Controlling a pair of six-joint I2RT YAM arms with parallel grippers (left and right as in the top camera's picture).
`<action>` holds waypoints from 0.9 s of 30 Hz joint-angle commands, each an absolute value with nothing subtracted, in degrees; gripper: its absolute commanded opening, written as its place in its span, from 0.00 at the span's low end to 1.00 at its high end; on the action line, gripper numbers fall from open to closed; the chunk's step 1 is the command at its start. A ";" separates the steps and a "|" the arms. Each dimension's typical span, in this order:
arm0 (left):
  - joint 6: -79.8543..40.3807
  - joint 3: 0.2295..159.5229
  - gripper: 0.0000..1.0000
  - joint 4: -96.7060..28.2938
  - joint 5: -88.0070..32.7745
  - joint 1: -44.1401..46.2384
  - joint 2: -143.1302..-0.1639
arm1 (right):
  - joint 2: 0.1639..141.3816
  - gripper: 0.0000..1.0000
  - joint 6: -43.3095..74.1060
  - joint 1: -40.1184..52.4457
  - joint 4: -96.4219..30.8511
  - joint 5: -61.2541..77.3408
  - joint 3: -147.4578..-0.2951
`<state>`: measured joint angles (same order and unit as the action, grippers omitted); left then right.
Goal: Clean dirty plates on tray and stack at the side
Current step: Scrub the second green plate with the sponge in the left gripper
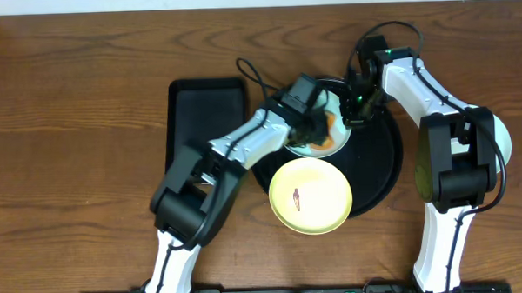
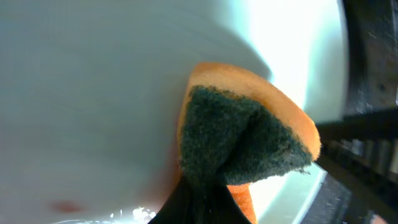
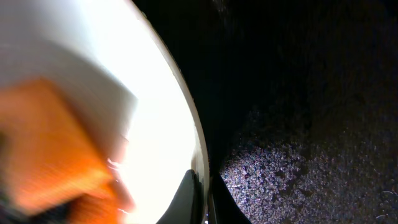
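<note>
I see a brown wooden table (image 1: pixel 68 101) on my overhead feed, its grain running left to right across the whole view. A small rectangular black tray (image 1: pixel 204 109) with a raised rim and rounded corners lies on it, left of centre, with its long sides running top to bottom. Its lower right part is hidden. On my left wrist feed a sponge (image 2: pixel 249 137) sits mid-view. It is orange foam folded over on itself, with the dark green scouring side facing the lens and pinched into a crease at the bottom. On my right wrist feed it is only an orange blur at lower left.
</note>
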<state>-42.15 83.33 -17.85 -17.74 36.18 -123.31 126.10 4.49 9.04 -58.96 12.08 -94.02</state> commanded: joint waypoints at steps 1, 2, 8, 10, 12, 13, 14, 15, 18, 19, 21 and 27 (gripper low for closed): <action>-36.91 81.89 0.07 -22.74 -8.23 29.67 -124.95 | 127.09 0.01 2.02 9.58 -60.16 8.36 -93.36; -35.68 81.89 0.07 -23.46 -6.63 28.73 -124.95 | 127.09 0.01 2.02 9.58 -60.16 8.36 -93.36; -29.28 82.11 0.07 -25.54 0.97 26.09 -124.95 | 127.09 0.01 1.45 9.58 -60.10 8.34 -93.36; -29.17 82.37 0.07 -24.77 0.84 26.37 -124.92 | 127.09 0.01 0.89 9.58 -60.12 8.23 -93.36; -29.36 82.43 0.07 -23.22 0.12 27.16 -124.95 | 127.09 0.01 0.67 9.58 -60.12 7.81 -93.36; -29.91 82.43 0.07 -22.39 -0.54 27.66 -124.95 | 127.09 0.01 0.51 9.58 -60.12 7.68 -93.36; -31.35 82.43 0.08 -21.74 -1.02 28.05 -124.95 | 127.09 0.01 0.54 9.58 -60.10 7.51 -93.36; -33.87 82.43 0.07 -21.15 -1.10 28.60 -124.97 | 127.09 0.01 0.51 9.58 -60.10 7.46 -93.36; -37.50 82.41 0.07 -16.47 -4.89 30.28 -125.19 | 127.09 0.01 0.08 9.58 -60.10 7.46 -93.36; -38.17 82.41 0.08 -14.31 -6.48 30.79 -125.36 | 127.09 0.01 -0.14 9.58 -60.10 7.49 -93.36; -39.59 82.41 0.08 -11.38 -7.90 31.57 -125.73 | 127.09 0.01 -0.56 9.58 -60.12 7.46 -93.36; -41.89 82.41 0.07 -6.90 -9.47 32.82 -127.22 | 127.09 0.01 -0.56 9.58 -60.20 7.29 -93.36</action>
<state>-39.48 83.00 -7.94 -7.73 32.21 -124.51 126.10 2.72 9.23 -59.27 11.94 -94.02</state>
